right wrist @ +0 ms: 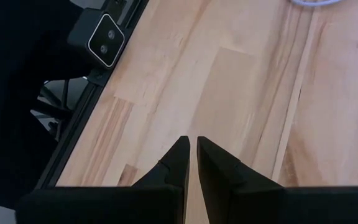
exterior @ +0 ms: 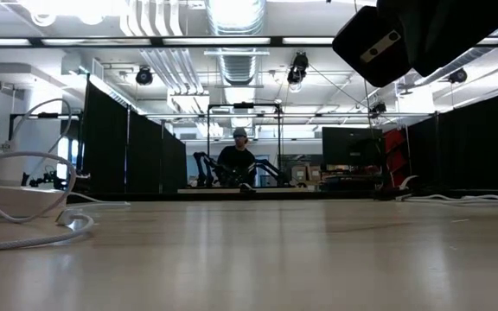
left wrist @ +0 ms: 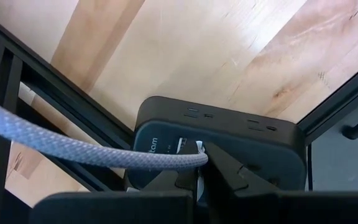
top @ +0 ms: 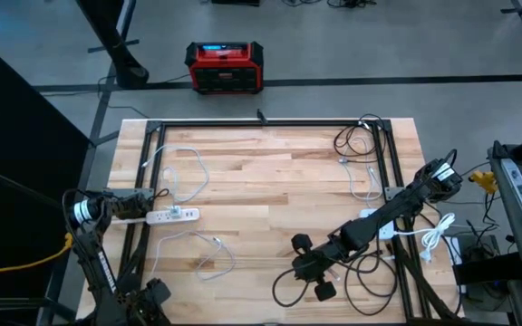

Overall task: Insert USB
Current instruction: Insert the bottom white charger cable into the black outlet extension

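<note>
Worktop (top: 270, 172) of pale wood planks carries a white power strip (top: 172, 215) near its left edge, with white cables looping around it. The left gripper (left wrist: 199, 163) sits at that left edge, its jaws clenched on the end of a grey braided cable (left wrist: 73, 146). The plug end of this cable meets the face of a dark charging block (left wrist: 229, 134) right at the jaw tips; whether it is fully seated in a port cannot be told. The dark block lies against the black frame rail (left wrist: 67, 99) bordering the wood.

The right gripper (right wrist: 191, 155) hangs over bare wood toward the near middle of the worktop, jaws nearly together with only a thin slit between them, holding nothing. A loose black cable (top: 370, 272) curls on the wood beside the right arm.

In the low view a person (exterior: 237, 155) sits far back in the room.
</note>
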Motion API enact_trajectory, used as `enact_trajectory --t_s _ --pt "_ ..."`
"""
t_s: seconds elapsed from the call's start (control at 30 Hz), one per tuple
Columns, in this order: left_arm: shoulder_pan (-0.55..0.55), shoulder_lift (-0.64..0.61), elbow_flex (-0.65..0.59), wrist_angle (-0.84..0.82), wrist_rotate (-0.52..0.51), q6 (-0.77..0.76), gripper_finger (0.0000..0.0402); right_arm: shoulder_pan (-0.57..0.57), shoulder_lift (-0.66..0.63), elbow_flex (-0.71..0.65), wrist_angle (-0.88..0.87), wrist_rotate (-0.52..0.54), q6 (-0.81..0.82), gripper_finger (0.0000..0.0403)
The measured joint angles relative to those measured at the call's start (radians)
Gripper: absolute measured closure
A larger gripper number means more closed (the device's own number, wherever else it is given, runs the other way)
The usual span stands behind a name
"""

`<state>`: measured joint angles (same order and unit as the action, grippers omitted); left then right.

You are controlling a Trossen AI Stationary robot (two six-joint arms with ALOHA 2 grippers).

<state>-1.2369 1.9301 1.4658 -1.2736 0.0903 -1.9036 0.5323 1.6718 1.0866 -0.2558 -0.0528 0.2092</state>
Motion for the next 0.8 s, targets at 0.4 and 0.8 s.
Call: enact_trajectory --t_s 0.4,0.8 --pt "0.000 0.001 -0.002 -0.015 0.001 -0.021 0.0384 0.000 0.000 0.000 0.000 0.000 0.000 0.0387" --pt "-0.001 0.003 -0.004 -0.034 0.001 -0.022 0.0377 0.003 0.000 0.000 0.000 0.000 0.000 0.0387"
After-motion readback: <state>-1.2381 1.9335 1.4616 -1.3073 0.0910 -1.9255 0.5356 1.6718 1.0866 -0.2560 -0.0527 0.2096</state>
